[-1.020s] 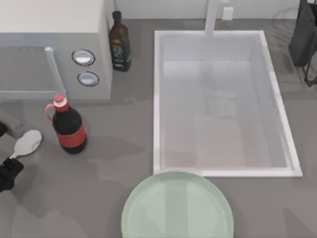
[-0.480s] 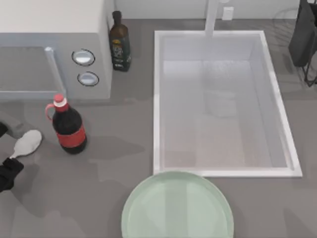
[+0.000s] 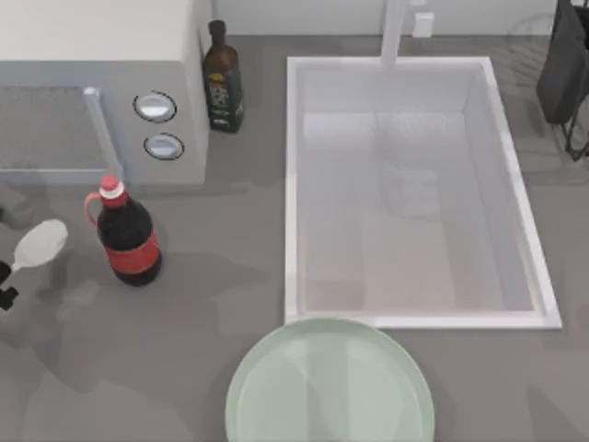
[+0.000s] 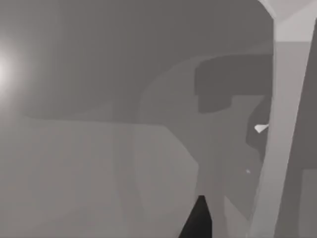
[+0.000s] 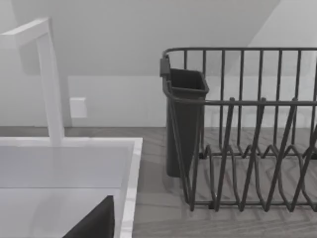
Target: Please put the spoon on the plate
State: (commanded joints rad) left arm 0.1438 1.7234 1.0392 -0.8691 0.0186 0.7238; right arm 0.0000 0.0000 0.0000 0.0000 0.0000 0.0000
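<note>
The small white spoon (image 3: pixel 39 245) hangs a little above the grey counter at the far left, bowl up and handle slanting down to the picture's edge. My left gripper (image 3: pixel 5 279) is shut on that handle, mostly cut off by the edge. One of its dark fingertips (image 4: pixel 198 220) shows in the left wrist view. The pale mint-green plate (image 3: pixel 329 382) lies at the front middle, well to the right of the spoon, with nothing on it. In the right wrist view a dark finger (image 5: pixel 96 223) of my parked right arm shows over the sink's corner.
A cola bottle (image 3: pixel 127 235) stands just right of the spoon, between it and the plate. Behind are a microwave (image 3: pixel 101 83) and a dark bottle (image 3: pixel 223 78). The sink (image 3: pixel 291 184) with its faucet (image 3: pixel 394 32) takes the right half. A black dish rack (image 5: pixel 247 129) stands at the back right.
The spoon has risen off the counter and shifted left and back with my left gripper. A faint shadow now lies on the counter below it.
</note>
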